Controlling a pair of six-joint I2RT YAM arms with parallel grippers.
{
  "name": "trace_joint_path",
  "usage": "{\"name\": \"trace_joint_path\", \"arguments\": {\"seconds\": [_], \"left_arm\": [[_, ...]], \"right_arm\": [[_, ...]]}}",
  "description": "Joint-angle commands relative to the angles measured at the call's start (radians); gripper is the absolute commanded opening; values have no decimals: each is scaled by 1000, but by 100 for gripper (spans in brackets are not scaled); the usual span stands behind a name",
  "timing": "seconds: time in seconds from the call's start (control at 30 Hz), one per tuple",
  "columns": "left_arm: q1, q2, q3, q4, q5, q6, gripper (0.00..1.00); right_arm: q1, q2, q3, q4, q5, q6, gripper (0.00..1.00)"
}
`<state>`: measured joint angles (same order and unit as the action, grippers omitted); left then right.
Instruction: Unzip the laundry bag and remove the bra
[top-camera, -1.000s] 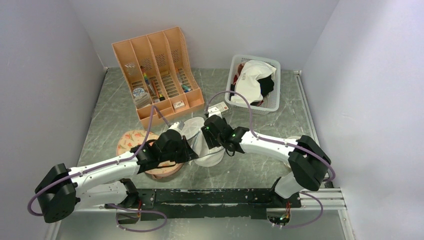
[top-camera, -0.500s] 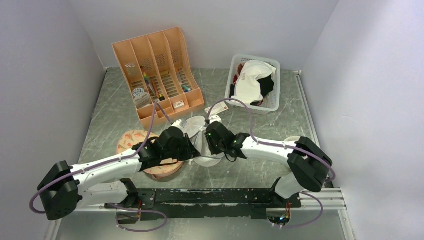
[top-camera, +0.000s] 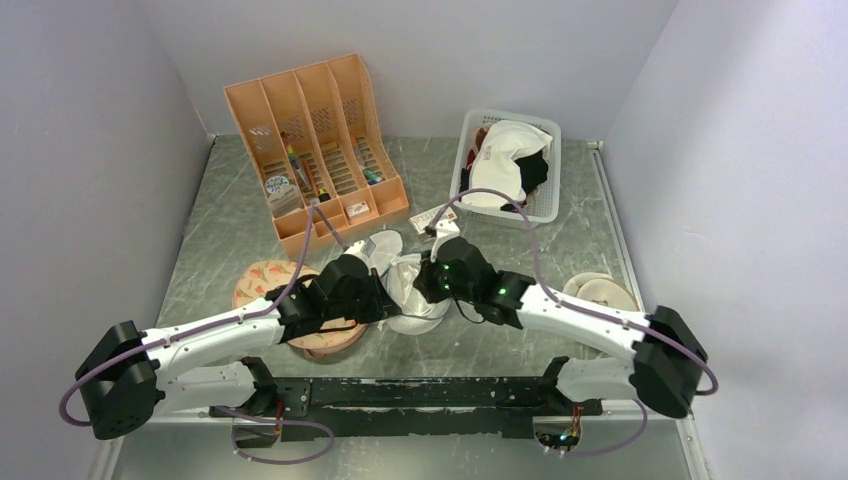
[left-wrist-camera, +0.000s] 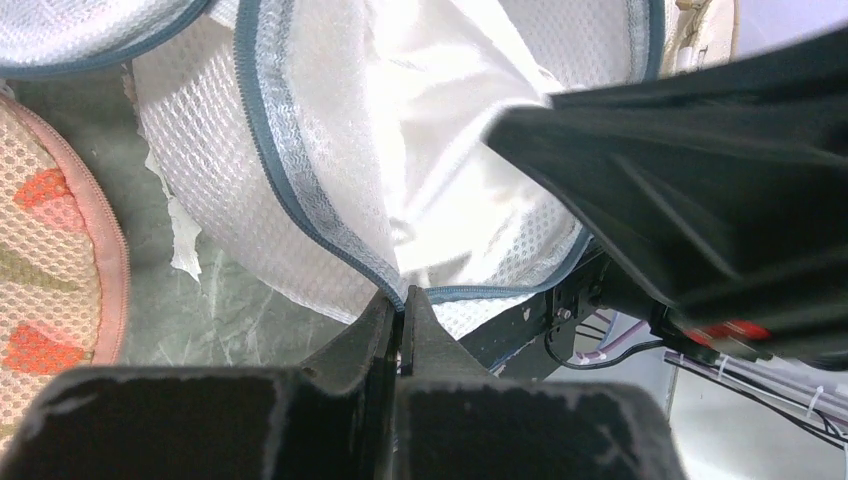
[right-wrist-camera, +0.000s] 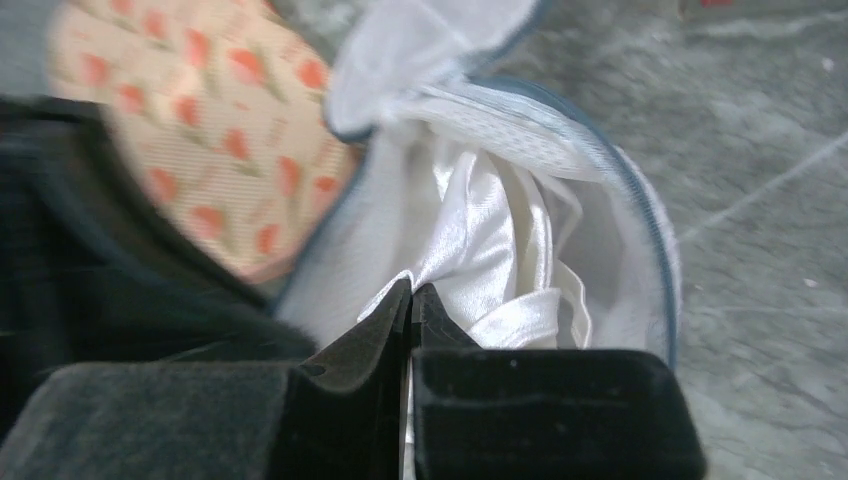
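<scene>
From above, the round white mesh laundry bag (top-camera: 412, 318) sits mid-desk, its left side a small gap from the pink carrot-patterned round pad (top-camera: 262, 280). Both arms meet over it. The left end effector (top-camera: 388, 303) is at the near-left rim and the right end effector (top-camera: 428, 285) is at the right side. The grey marbled desk (top-camera: 230, 220) shows bare room on the far left and behind the bag. The peach slotted file organiser (top-camera: 315, 130) and the white plastic basket (top-camera: 462, 175) of clothes stand well apart along the back. A beige round case (top-camera: 600, 292) lies near the right edge, just beside the right forearm.

From the left wrist, the left end effector is clenched on the bag's dark grey zipper edge (left-wrist-camera: 300, 180). The mouth gapes open and the white satin bra (left-wrist-camera: 450, 130) lies inside. The right arm's dark body crosses close on the right.

From the right wrist, the right end effector is pinched tight on a fold of the bra. The garment is inside the open mouth, with the zipper rim curving around it on the right and the pink pad at upper left.

Against half a second earlier, the right arm's elbow has swung out toward the near-right corner, uncovering the beige case, and its wrist has shifted slightly right. The left arm and the bag sit much as before.
</scene>
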<state>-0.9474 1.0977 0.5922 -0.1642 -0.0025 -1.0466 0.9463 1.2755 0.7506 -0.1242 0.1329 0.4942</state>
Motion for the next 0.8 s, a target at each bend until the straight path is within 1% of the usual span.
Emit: {"name": "trace_joint_path", "arguments": {"seconds": [0.0,0.1,0.17,0.3,0.47,0.6,0.77], "left_arm": [[-13,8,32,10,13,5,7],[-21,18,34,15,14,4,7],[-26,23,36,16,11,3,7],[-31,20,41,6,3,2,7],[-33,7,38,-1,-4,1,7],[-36,-1,34,-3,-4,-4,7],[-38,-3,36,-3,-8,-5,7]], "right_arm": [[5,-134,-45,136,-115,121,0],[6,-218,-79,202,-142,207,0],[4,-271,-92,230,-134,255,0],[3,-364,-85,250,-114,274,0],[4,-457,-14,205,-63,253,0],[3,-511,82,140,3,189,0],[4,-565,166,101,42,126,0]]}}
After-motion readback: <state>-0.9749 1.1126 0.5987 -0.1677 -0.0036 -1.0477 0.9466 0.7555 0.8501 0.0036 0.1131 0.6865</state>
